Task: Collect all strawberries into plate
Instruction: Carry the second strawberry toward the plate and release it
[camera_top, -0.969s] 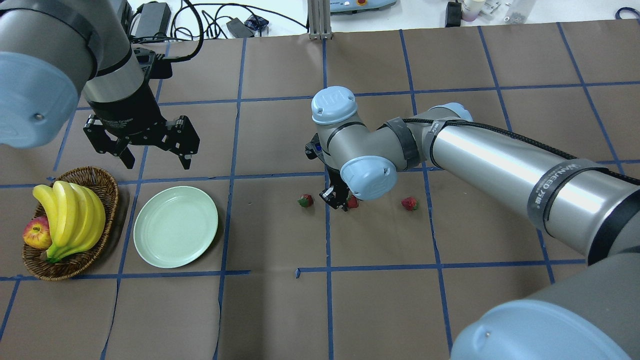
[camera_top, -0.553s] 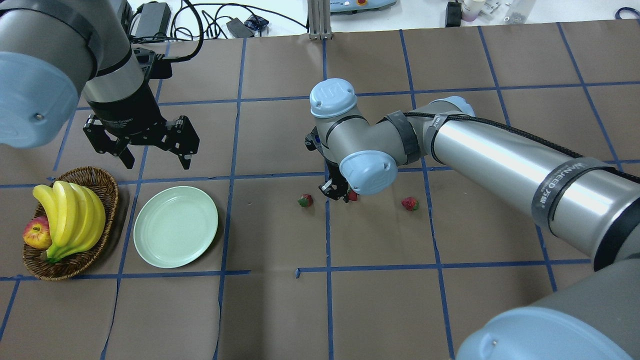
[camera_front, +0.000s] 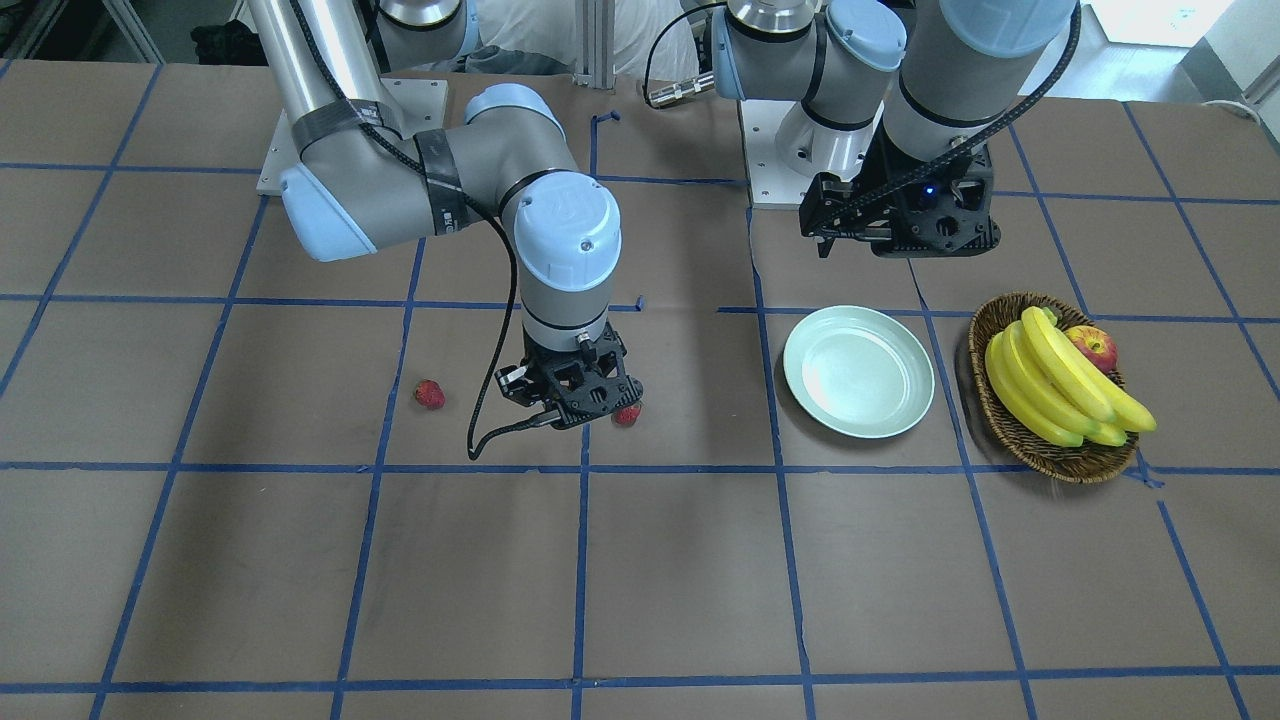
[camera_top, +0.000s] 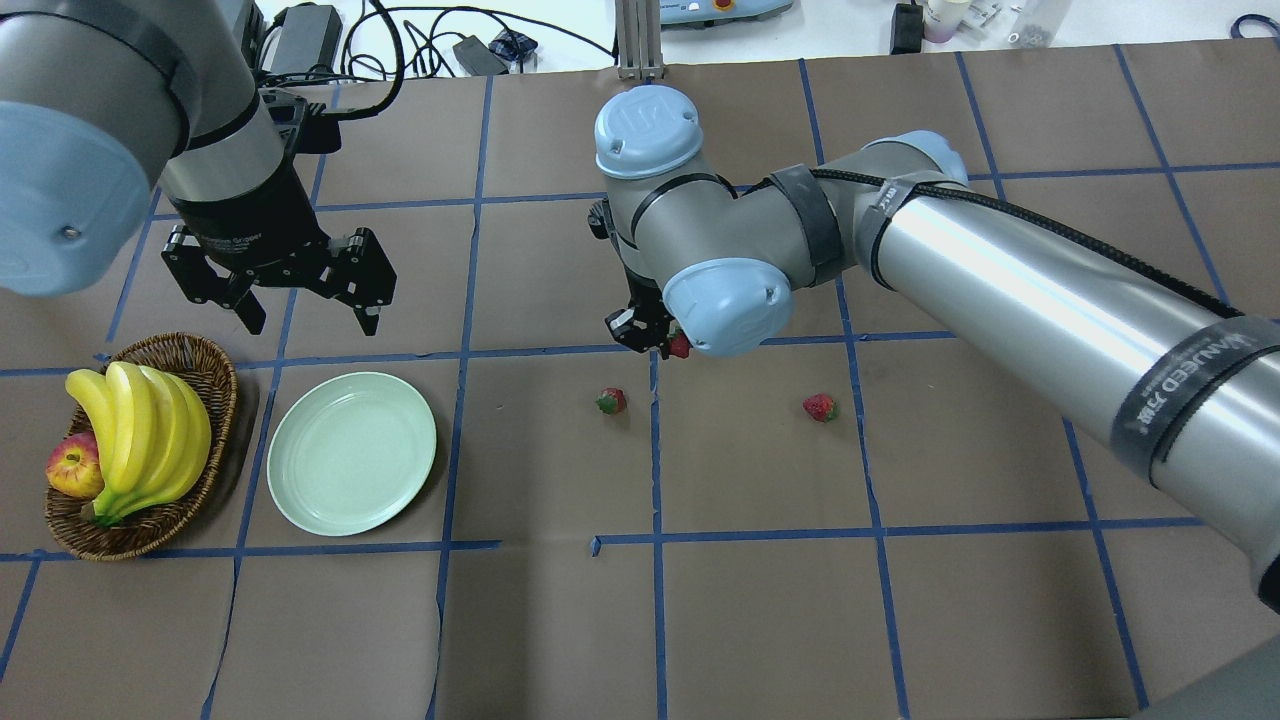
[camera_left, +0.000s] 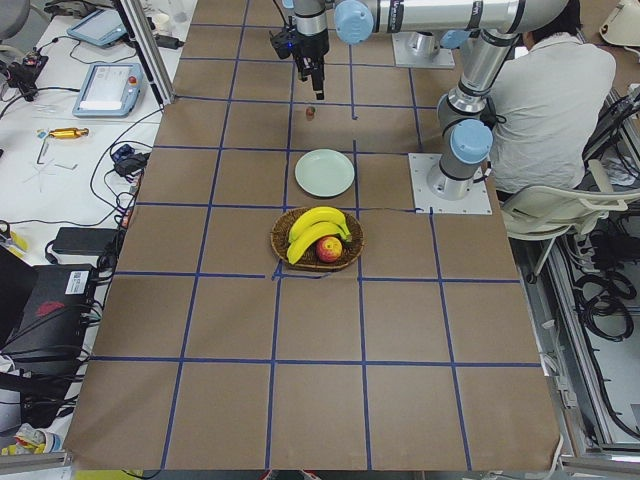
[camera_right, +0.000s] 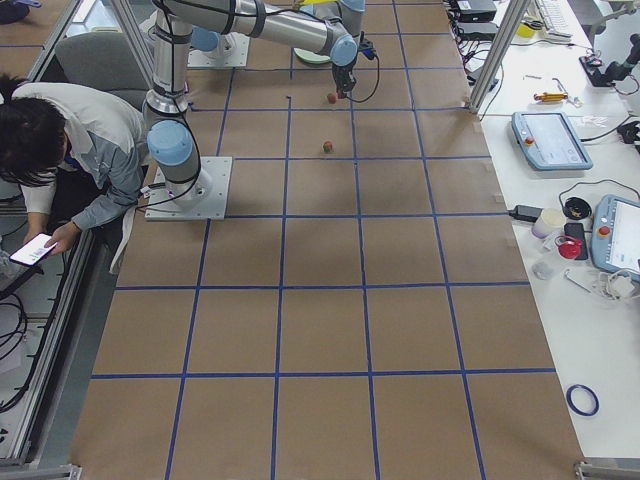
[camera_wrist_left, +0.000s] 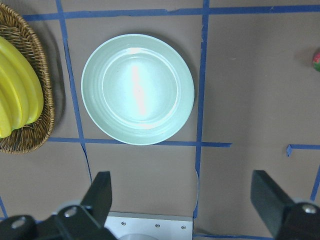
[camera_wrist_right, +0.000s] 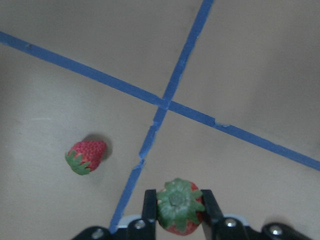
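My right pincer (camera_top: 660, 340) grips a small red strawberry with a green leafy cap (camera_wrist_right: 175, 200) above the brown-paper worktop (camera_top: 760, 600). A second strawberry (camera_top: 611, 401) and a third strawberry (camera_top: 819, 407) lie well right of the round, pale mint-green plate (camera_top: 350, 455). My left pincer (camera_top: 308, 322) hangs open near it. The grey strap (camera_top: 1195, 375) on my right arm reads "WANJEED".

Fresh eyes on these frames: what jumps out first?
The right gripper hangs over mid-table, shut on a held strawberry that is clear of the paper. A second strawberry and a third strawberry lie on the table near it. Off to the left, the mint plate sits empty with the open left gripper hovering by it, next to a basket of bananas.
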